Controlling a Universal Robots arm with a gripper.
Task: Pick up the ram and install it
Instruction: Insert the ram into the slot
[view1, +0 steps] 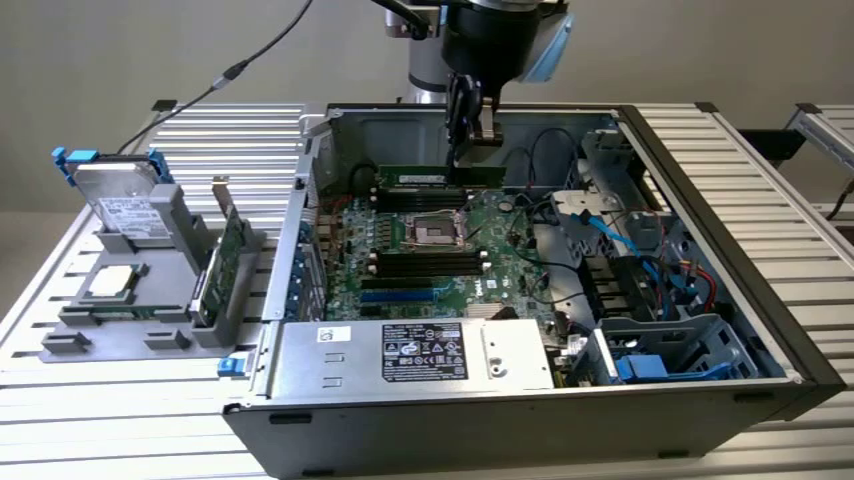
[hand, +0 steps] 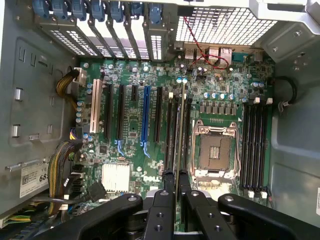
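The ram (view1: 438, 177), a long thin green stick with a white sticker, hangs level inside the open computer case. My gripper (view1: 474, 135) is shut on it a little right of its middle in the exterior view. In the wrist view the ram (hand: 179, 125) appears edge-on as a thin line, clamped between the two black fingers (hand: 167, 187). It runs lengthwise over the dark memory slots (hand: 171, 130) beside the CPU socket (hand: 215, 150), held above the motherboard (view1: 400, 290). I cannot tell whether it touches a slot.
A second bank of memory slots (hand: 252, 145) lies on the socket's other side. Cables (view1: 627, 250) and a drive cage (view1: 654, 350) crowd the case at the exterior view's right, with the power supply (view1: 414, 355) in front. Outside, a grey rack (view1: 80, 335) holds a hard drive (view1: 120, 205) and an expansion card (view1: 227, 250).
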